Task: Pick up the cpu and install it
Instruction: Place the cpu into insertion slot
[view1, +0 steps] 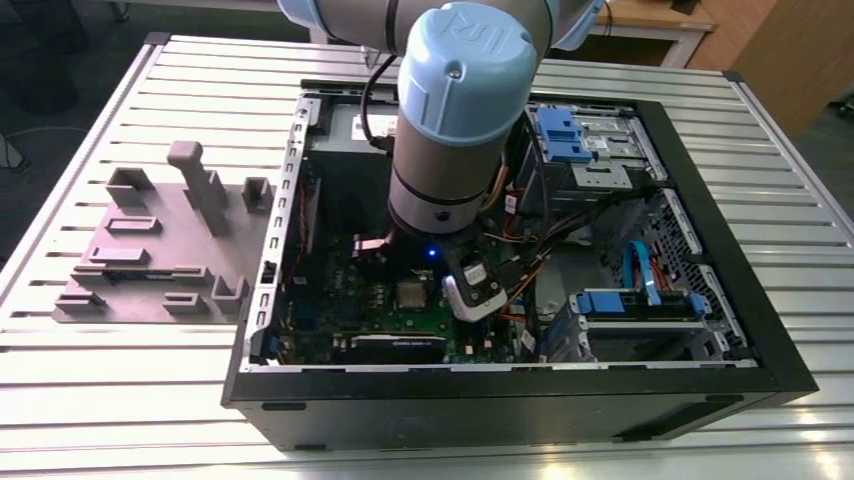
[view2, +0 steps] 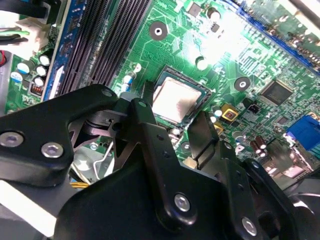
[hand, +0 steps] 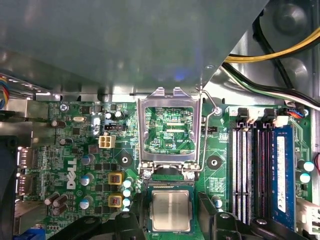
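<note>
The cpu (hand: 170, 210) (view2: 176, 99), a small square chip with a shiny silver top, lies flat in its socket on the green motherboard (hand: 85, 150). In both wrist views my gripper (hand: 171, 212) (view2: 175, 114) is open and straddles it. One black finger (hand: 136, 222) stands at one side of the socket and the other finger (hand: 207, 212) at the opposite side, each with a narrow gap to the chip. The silver hinged frame (hand: 169, 95) stands flipped open just beyond the socket. In the exterior view the arm (view1: 447, 150) reaches down into the open computer case, above the socket (view1: 407, 293).
Memory slots (hand: 260, 170) run beside the socket. Loose cables (hand: 280, 55) hang near a metal cage. The black case wall (view1: 507, 390) rings the board, with blue drive brackets (view1: 574, 135) at the far side. A grey fixture plate (view1: 160, 250) lies on the slatted table at the exterior view's left.
</note>
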